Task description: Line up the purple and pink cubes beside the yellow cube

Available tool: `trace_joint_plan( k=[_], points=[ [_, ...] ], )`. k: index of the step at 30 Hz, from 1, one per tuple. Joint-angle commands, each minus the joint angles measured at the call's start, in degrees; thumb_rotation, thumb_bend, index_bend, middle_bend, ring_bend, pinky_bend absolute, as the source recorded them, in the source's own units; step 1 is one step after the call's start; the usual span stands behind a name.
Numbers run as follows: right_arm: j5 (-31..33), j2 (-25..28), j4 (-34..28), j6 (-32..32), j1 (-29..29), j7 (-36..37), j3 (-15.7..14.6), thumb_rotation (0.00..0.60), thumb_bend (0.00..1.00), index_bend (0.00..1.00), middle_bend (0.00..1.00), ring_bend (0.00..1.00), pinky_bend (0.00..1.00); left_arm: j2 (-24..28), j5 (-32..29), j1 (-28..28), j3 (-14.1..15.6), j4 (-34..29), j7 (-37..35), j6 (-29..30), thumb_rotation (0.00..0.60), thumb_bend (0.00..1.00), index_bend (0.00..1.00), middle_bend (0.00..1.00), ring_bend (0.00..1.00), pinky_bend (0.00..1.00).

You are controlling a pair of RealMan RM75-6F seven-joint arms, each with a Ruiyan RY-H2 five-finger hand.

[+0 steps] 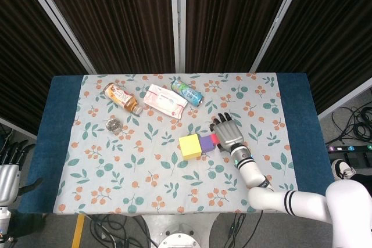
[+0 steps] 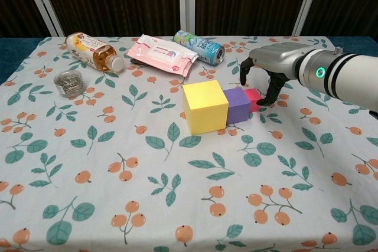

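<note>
The yellow cube stands mid-table with the smaller purple cube touching its right side. The pink cube sits low at the table, tight against the purple cube's right side, so the three form a row. My right hand arches over the pink cube and has let go of it. The hand partly hides the cube in the head view. My left hand hangs open off the table's left edge, seen only in the head view.
Along the far side lie a tea bottle, a pink wipes packet and a green can. A small round jar stands at the left. The floral cloth covers the table.
</note>
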Motion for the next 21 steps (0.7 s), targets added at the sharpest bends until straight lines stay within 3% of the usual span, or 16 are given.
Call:
trace_joint_plan(
  k=[1,5,13,21],
  points=[
    [-1.71,3.44,-3.34,0.35,-1.25,2.54,0.04,0.600,0.18,0.30,0.16,0.00,0.00,0.02,-0.07,0.12,0.06,0.06,-0.08,0.06,0.600,0.00,0.22,0.22,0.12,0.18],
    [-1.86,7.37,-4.67,-1.64,-2.10,4.69,-0.70,0.600,0.18,0.29,0.16,0.00,0.00,-0.05,-0.02,0.06,0.10,0.03,0.04,-0.10,0.600,0.00,0.22,0.22,0.12,0.18],
    [-1.00,6.24,-0.67,-6.78,0.04,5.00,-2.29,0.600,0.19,0.28,0.12,0.00,0.00,0.46,0.33,0.23,0.14,-1.32,1.32,0.51,0.600,0.00,0.22,0.22,0.12,0.18],
    [1.95,6.41,1.87,-12.28,3.95,4.20,-3.90,0.600,0.37,0.23,0.07,0.00,0.00,0.82,-0.11,0.74,0.38,-2.40,2.28,0.63,0.600,0.00,0.22,0.22,0.12,0.18]
  ],
)
